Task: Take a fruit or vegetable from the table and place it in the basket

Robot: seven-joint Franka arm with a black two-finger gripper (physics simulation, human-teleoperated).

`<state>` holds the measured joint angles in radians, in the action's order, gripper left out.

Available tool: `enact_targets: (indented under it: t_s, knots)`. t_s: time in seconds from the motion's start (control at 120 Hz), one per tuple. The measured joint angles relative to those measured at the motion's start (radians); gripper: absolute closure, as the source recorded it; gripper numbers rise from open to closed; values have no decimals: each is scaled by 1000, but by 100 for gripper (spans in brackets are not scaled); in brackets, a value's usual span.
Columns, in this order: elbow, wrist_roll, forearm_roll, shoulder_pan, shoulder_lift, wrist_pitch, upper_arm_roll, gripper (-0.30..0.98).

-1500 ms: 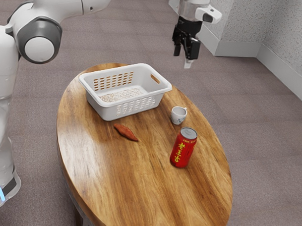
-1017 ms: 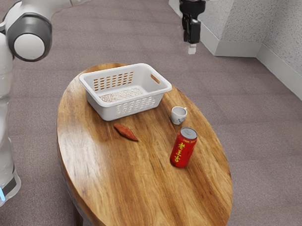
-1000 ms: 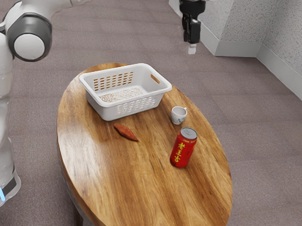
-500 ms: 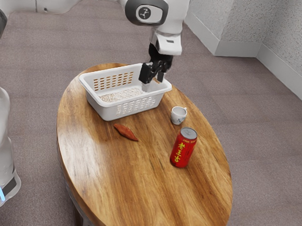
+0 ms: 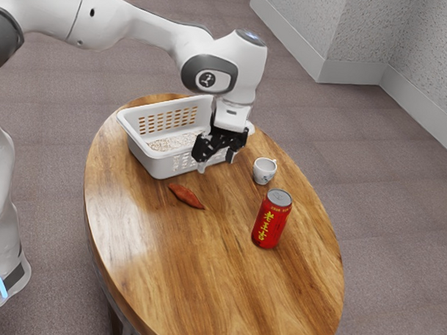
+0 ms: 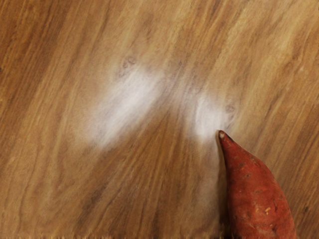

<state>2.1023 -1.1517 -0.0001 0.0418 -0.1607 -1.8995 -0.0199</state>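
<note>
Sweet potato (image 5: 185,196) lies on the table (image 5: 213,285); the arm (image 5: 130,22) reaches from the exterior view's left, gripper (image 5: 217,162) pointing downward near the basket (image 5: 161,164), fingers spread, pinching nothing.

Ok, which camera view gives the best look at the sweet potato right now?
The exterior view: it shows the whole sweet potato, both tapered ends included, lying on the table beside the basket. The wrist view gives closer skin detail and one pointed end, but the picture's edge cuts off the rest.
</note>
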Motion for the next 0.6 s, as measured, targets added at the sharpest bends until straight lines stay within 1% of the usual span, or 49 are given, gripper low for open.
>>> enact_targets:
  t_s: [0.25, 0.317, 0.6]
  knots:
    - [97, -81, -5, 1, -18, -69, -3, 0]
    - [120, -97, -6, 2, -23, -82, -21, 0]
    - [192, -149, -8, 4, -46, -113, -30, 0]
